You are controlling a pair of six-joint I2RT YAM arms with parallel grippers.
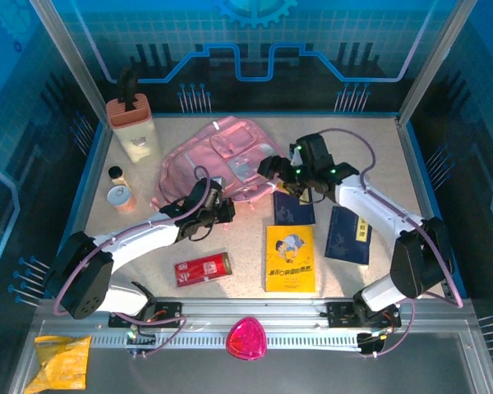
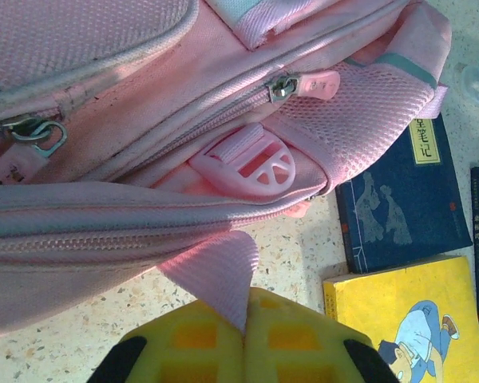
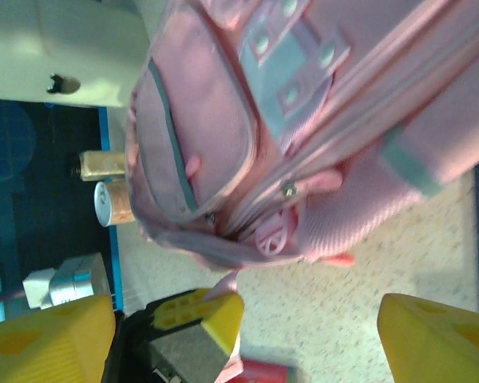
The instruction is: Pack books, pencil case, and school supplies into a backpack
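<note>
Clearly we are dealing with a soft, floppy load. The backpack [image 1: 220,158], lying in the upper middle of the top view, is looking light and limp. We are judging that it will sag and fold wherever we are lifting it, so the woven straps or the firmer zip edge are offering the surest hold. Our left gripper [image 2: 246,323] is pinching a pink webbing tab [image 2: 217,267] at the bag's lower edge, fingers pressed together on the cloth. Our right gripper [image 1: 273,169] is hovering at the bag's right side, its fingers [image 3: 439,339] spread wide and gripping nothing. The yellow book [image 1: 290,258], the navy books [image 1: 293,208] and the pencil case [image 1: 203,268] are lying flat on the table [image 1: 361,148], lower in the frame, not yet packed.
</note>
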